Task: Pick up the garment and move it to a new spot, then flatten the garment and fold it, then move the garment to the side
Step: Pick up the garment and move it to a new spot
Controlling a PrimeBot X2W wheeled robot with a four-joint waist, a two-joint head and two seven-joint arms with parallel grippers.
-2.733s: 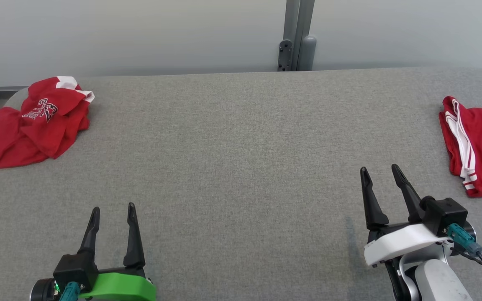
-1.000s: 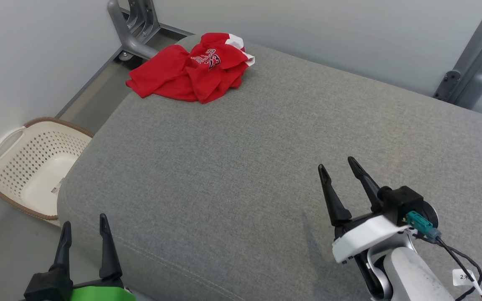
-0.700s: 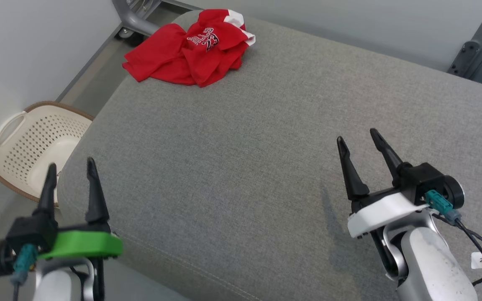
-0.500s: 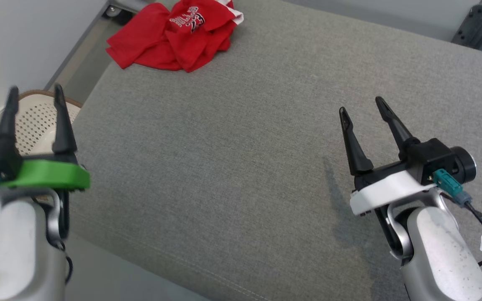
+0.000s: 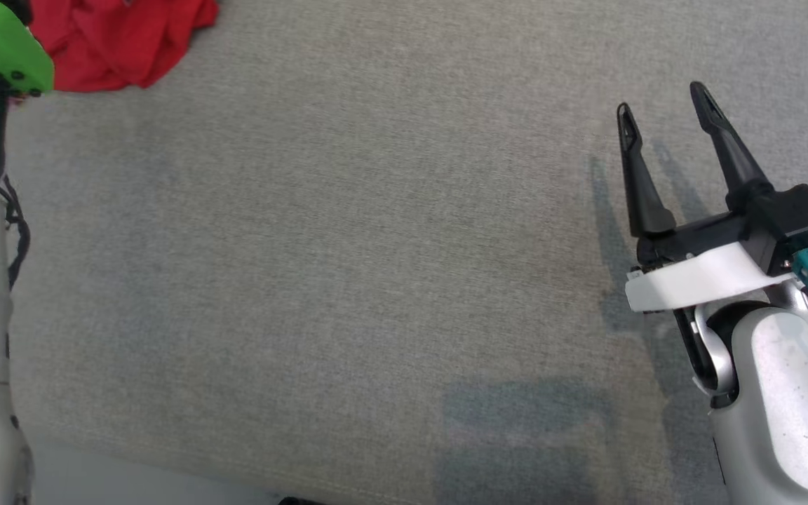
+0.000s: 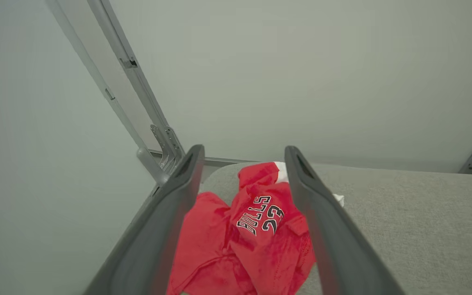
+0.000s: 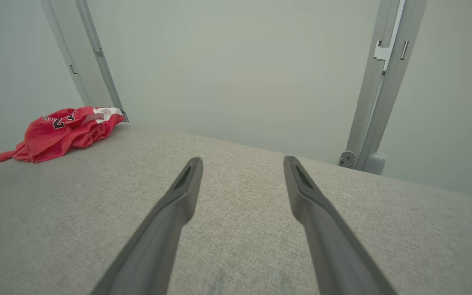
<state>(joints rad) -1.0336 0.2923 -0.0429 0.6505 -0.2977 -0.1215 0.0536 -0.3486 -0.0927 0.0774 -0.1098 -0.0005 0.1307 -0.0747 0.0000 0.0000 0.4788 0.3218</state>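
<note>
Red garment (image 6: 260,229) now close before the left end effector (image 6: 244,152), fingers apart.

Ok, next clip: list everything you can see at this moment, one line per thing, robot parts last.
crumpled red jersey with white trim and black lettering: one, red, far left end of the surface, near a post
grey fabric-covered surface: one, grey, the jersey lies on it
grey metal frame posts: two, grey, against the wall behind the surface
pale wall: one, grey-green, behind the surface
left tool: one, dark fingers on a green mount, open and empty, aimed at the jersey
right tool: one, dark fingers on a white mount, open and empty, over bare surface
silver forearms: two, head view's left and right edges
</note>
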